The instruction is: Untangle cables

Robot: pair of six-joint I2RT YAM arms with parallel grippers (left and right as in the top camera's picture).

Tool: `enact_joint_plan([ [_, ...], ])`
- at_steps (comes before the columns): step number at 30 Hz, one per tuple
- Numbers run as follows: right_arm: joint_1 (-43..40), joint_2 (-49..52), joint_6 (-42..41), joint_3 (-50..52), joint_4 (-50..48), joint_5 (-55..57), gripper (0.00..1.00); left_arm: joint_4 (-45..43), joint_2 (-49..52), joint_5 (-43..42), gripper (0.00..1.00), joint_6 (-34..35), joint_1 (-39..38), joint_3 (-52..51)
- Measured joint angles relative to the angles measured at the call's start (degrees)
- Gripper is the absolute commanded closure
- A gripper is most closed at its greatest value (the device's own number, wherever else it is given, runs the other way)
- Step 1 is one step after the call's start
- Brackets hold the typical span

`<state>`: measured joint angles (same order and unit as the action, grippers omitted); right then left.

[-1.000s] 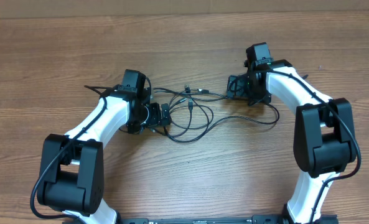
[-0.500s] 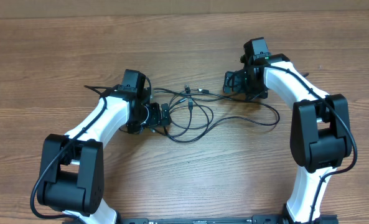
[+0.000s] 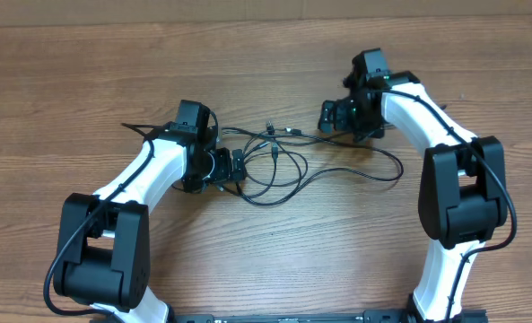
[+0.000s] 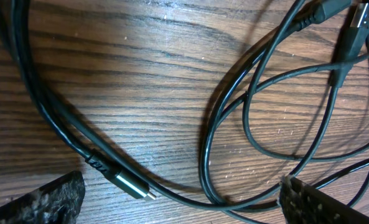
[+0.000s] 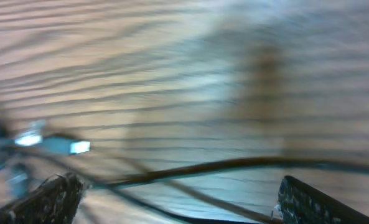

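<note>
between the left hand (image 3: pixel 238 168) and right hand (image 3: pixel 327 117), cables (image 3: pixel 274 154) lie tangled.

Thin black cables (image 4: pixel 204 149) with silver-tipped plugs (image 4: pixel 133 185) on a brown wood-grain desk (image 3: pixel 68 90), beside white-and-black arms (image 3: pixel 149 169).
</note>
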<state>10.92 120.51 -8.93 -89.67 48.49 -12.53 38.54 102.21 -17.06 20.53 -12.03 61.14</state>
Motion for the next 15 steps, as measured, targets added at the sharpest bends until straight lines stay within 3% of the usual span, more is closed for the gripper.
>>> enact_joint_plan([
  [5, 0.00, 0.00, 3.30, -1.01, -2.36, -2.01, 0.00, -0.02, 0.00, 0.13, 0.00, 0.00, 0.00, 0.00],
  [15, -0.79, 0.00, 4.70, -1.01, -4.57, 6.47, 0.00, -0.02, 0.02, 0.17, 0.00, 0.00, 0.00, 0.00],
])
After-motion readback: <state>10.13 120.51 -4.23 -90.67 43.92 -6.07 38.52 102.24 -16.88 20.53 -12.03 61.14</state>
